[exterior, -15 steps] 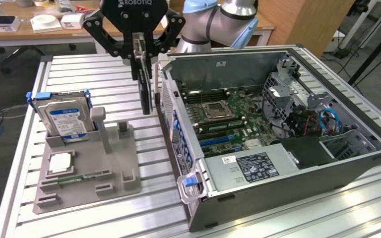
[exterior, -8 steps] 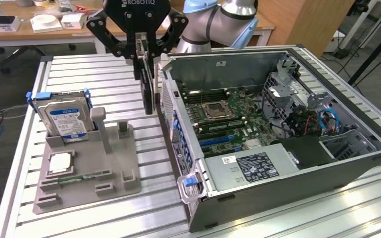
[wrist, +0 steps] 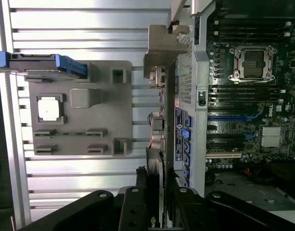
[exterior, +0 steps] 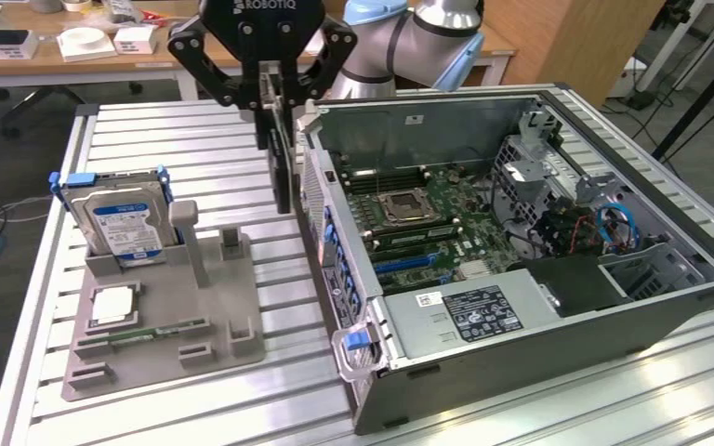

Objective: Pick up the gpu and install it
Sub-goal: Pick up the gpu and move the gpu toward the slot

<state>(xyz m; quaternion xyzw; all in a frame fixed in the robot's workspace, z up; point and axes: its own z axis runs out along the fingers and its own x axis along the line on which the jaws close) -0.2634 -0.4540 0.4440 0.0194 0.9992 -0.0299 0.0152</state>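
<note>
The black two-fingered gripper (exterior: 280,104) pinched the top edge of the gpu (exterior: 282,172), a thin dark circuit card with a metal end bracket. It hung upright and edge-on over the slatted aluminium desk (exterior: 146,130), between the grey plastic parts holder (exterior: 227,316) and the open grey computer case (exterior: 654,307), nearer the desk edge by the arm's base.

The tabletop (exterior: 146,130) is a silver metal surface of long grooved slats. A flat grey holder (exterior: 227,325) rests on it toward the exterior view's left. An open computer case (exterior: 580,344) lies on its side close beside it, with a strip of bare slats between them.
</note>
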